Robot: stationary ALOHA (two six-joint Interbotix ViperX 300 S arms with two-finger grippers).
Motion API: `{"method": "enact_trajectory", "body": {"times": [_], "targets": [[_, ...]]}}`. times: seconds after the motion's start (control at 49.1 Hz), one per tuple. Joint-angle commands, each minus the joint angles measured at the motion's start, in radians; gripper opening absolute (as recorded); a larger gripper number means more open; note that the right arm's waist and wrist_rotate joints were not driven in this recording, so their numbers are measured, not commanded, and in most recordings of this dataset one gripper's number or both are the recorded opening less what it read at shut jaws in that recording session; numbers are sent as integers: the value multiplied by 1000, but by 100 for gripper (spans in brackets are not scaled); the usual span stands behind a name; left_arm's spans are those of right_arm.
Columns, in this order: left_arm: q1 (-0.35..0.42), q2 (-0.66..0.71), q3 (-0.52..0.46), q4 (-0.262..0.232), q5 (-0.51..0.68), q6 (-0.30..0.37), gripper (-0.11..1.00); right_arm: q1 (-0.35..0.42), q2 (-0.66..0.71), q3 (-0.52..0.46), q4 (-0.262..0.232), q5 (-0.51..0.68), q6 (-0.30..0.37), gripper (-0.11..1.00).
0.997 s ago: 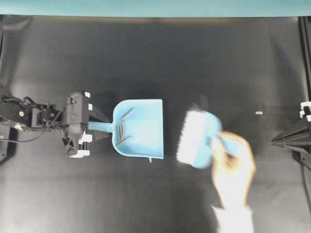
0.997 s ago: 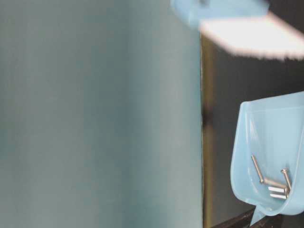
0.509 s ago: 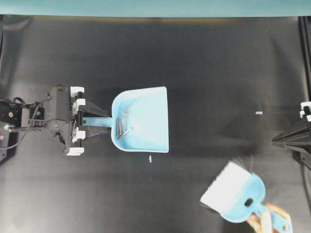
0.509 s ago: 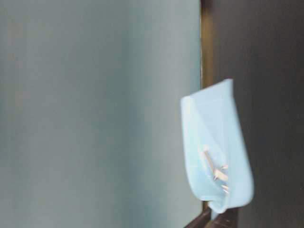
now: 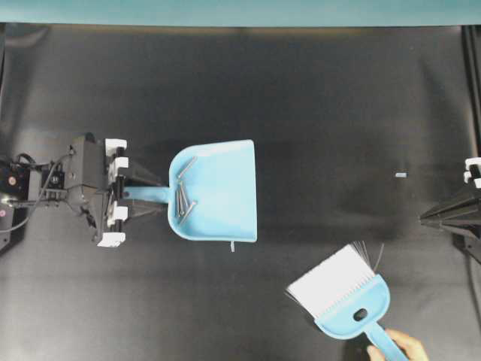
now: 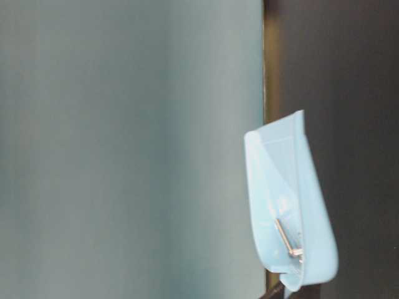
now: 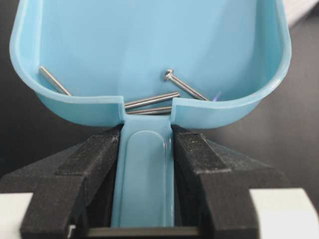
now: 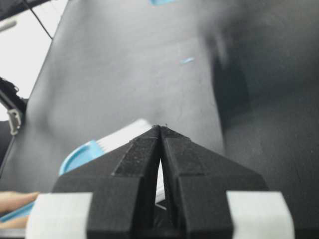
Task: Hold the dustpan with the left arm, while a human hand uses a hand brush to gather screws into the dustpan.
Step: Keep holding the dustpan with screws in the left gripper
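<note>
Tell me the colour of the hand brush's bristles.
White. The hand brush has a light blue body; its bristles show best in the overhead view.

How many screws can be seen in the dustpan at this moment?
5, all in the dustpan near its handle end: one screw at the left of the wrist view, two at the middle, one to the right, and one more seen from overhead. More could be hidden behind the rim.
</note>
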Motion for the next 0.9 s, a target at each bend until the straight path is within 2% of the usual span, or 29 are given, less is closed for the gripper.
{"method": "enact_trajectory", "body": {"times": [0.0,0.265,0.875], "targets": [[-15,-11,-2,3,12,-11,30,0,3,-6,-3,-2,0,0],[-48,-15,6,3,41,-12,30,0,5,-6,-2,-2,0,0],[-48,-26,17,2,41,-14,30,0,3,-6,-3,-2,0,0]]}}
